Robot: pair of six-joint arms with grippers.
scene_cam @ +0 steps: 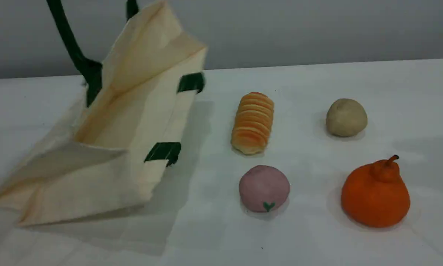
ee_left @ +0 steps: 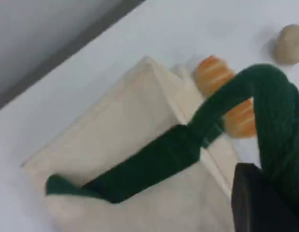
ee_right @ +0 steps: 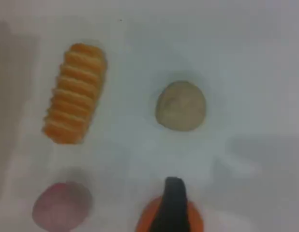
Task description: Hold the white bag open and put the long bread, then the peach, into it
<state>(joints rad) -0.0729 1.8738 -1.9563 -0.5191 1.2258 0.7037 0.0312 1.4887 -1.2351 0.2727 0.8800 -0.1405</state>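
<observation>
white bag (scene_cam: 107,147), a large cream-white canvas tote with green corner tabs, leans tilted on the left of the pale table (scene_cam: 317,240), one dark green strap handle (scene_cam: 70,40) drawn up taut past the scene view's top edge. left gripper (ee_left: 258,203) is clenched on that strap, which loops past its dark fingertip in the left wrist view. long bread (scene_cam: 253,122), a ridged golden-orange loaf, lies on the table right of the bag, apart from it. peach (scene_cam: 264,188), a round pale pink ball with a green leaf mark, sits near the loaf's camera-side end. right gripper (ee_right: 173,205) hangs released, holding nothing, above an orange pear-shaped fruit with a stem (scene_cam: 375,195); a round beige ball (scene_cam: 346,117) rests beyond the fruit.
</observation>
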